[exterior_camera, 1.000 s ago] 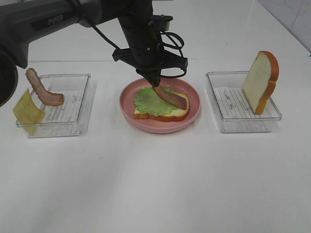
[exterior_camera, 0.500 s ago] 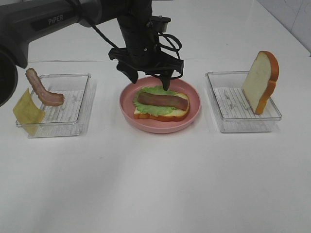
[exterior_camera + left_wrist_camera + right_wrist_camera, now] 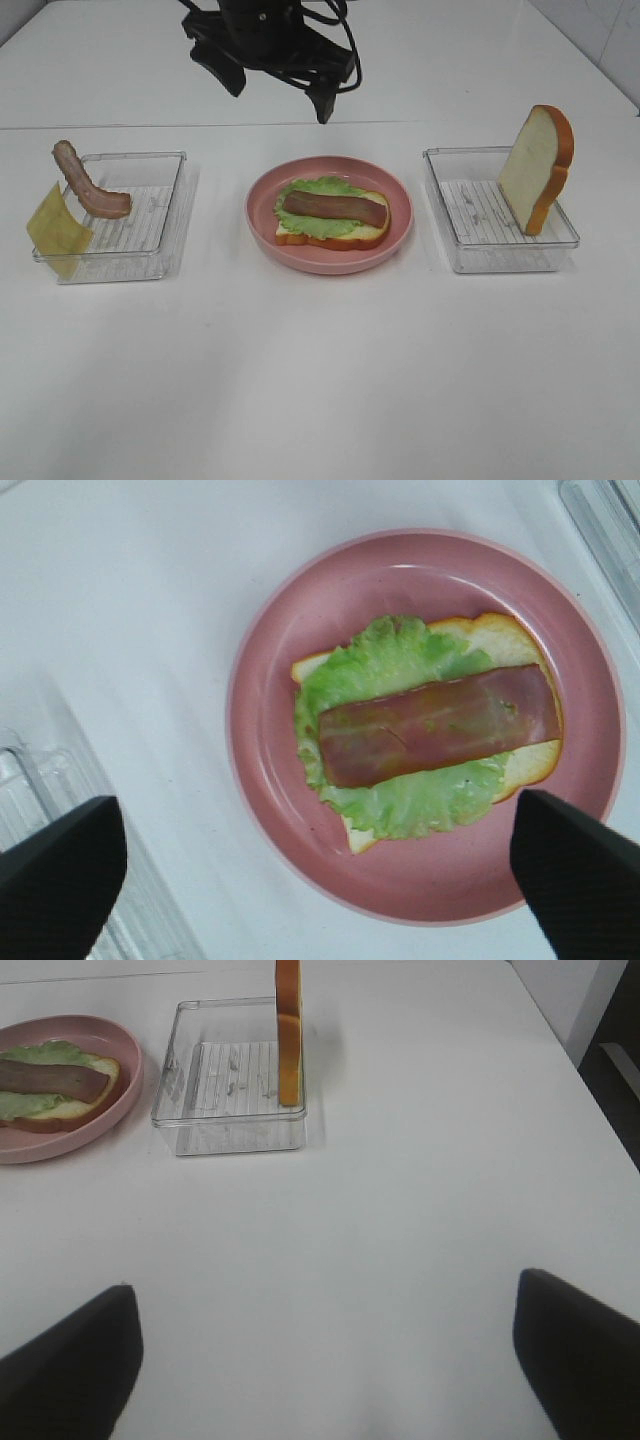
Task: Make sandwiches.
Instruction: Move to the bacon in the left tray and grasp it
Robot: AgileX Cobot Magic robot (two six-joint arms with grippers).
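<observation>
A: Where's the sandwich [image 3: 332, 215]?
B: Middle of the worktop [image 3: 320, 380], on the plate [image 3: 330, 262]: bread [image 3: 497, 640], lettuce [image 3: 380, 660], bacon [image 3: 440, 725] on top.
A: Holding anything?
B: No. Left pincer [image 3: 277, 97] hangs high above the plate, jaws spread wide, empty. Right pincer [image 3: 320, 1370] gapes too, empty, over bare worktop near the right edge.

On the table [image 3: 320, 380], a plate [image 3: 400, 200] sits at the middle of the frame. A bread slice [image 3: 365, 236] lies flat on the plate, with lettuce [image 3: 318, 186] on it and a bacon strip [image 3: 335, 207] lying across the top. At the left of the frame is the left tray [image 3: 150, 250]. A second bacon strip [image 3: 88, 185] leans over its far left corner, and a cheese square [image 3: 55, 230] leans at its left edge. At the right is the right tray [image 3: 480, 245], with a second bread slice [image 3: 535, 168] standing upright at its right side.
</observation>
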